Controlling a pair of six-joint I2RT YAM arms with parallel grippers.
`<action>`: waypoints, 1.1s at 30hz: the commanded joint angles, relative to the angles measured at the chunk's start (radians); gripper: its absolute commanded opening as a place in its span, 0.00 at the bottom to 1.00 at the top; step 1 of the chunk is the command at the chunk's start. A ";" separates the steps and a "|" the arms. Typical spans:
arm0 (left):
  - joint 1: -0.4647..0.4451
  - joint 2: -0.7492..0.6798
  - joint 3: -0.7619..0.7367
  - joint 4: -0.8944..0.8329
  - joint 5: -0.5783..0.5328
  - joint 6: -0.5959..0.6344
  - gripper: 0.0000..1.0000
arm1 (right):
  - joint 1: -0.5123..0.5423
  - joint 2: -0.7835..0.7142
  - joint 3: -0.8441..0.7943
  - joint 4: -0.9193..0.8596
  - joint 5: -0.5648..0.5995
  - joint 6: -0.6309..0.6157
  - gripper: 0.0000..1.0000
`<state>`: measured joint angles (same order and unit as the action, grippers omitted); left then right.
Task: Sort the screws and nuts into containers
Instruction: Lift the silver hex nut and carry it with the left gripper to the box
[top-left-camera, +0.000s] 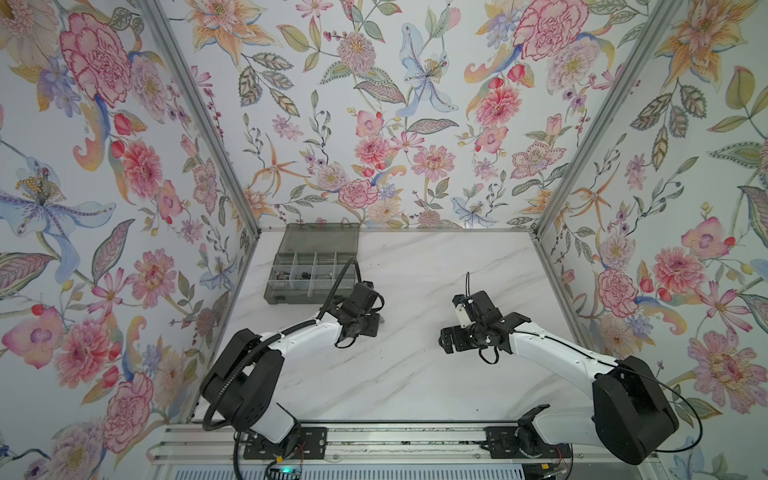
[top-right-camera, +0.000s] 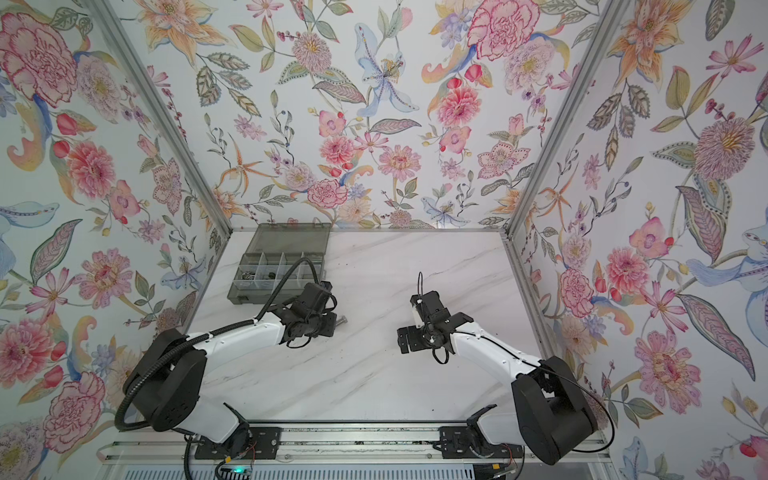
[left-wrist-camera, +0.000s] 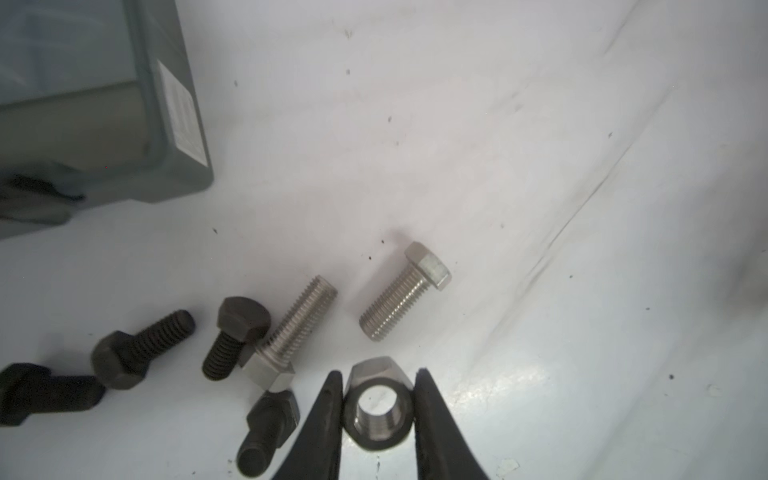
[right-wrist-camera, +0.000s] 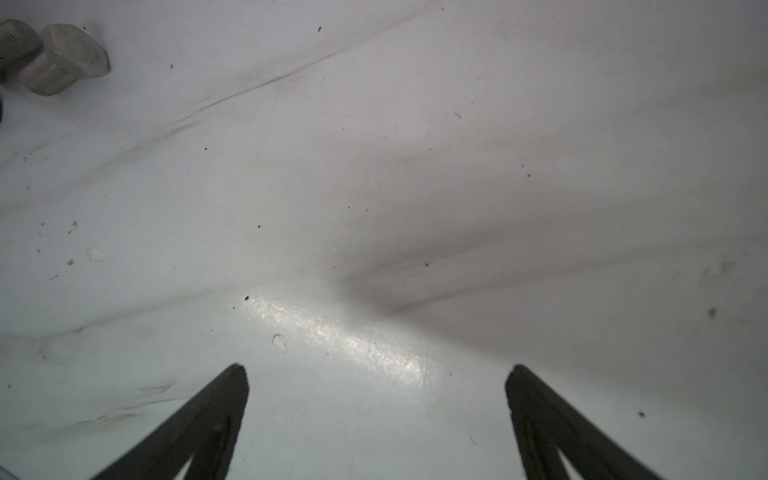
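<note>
left gripper (left-wrist-camera: 379, 374) clamped on silver nut (left-wrist-camera: 379, 411), just off the box (left-wrist-camera: 183, 174) corner | two silver screws (left-wrist-camera: 405, 291) and four black screws (left-wrist-camera: 141, 349) loose on table (left-wrist-camera: 540, 166) near box | box lid open, small parts in its cells (top-left-camera: 305, 270) | right gripper (right-wrist-camera: 377, 368) spread wide, empty, well apart from box

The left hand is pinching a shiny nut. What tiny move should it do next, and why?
Probably lift straight up a little. The left hand has its fingers tight on both sides of the silver nut, low by the table, with a black screw close beside it. Rising first should clear that screw before heading to the organiser box.
</note>
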<state>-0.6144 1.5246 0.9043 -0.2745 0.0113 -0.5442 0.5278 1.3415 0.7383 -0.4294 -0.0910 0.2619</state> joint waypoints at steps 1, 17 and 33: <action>0.074 -0.056 0.050 -0.043 0.013 0.066 0.00 | 0.004 -0.006 0.006 -0.001 -0.002 0.003 0.99; 0.495 0.166 0.278 0.104 0.110 0.188 0.00 | 0.008 -0.008 0.039 -0.033 0.004 0.008 0.99; 0.558 0.326 0.342 0.179 0.123 0.207 0.00 | 0.018 -0.004 0.077 -0.047 0.005 0.011 0.99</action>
<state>-0.0654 1.8275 1.2228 -0.1265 0.1230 -0.3569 0.5373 1.3411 0.7914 -0.4534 -0.0898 0.2626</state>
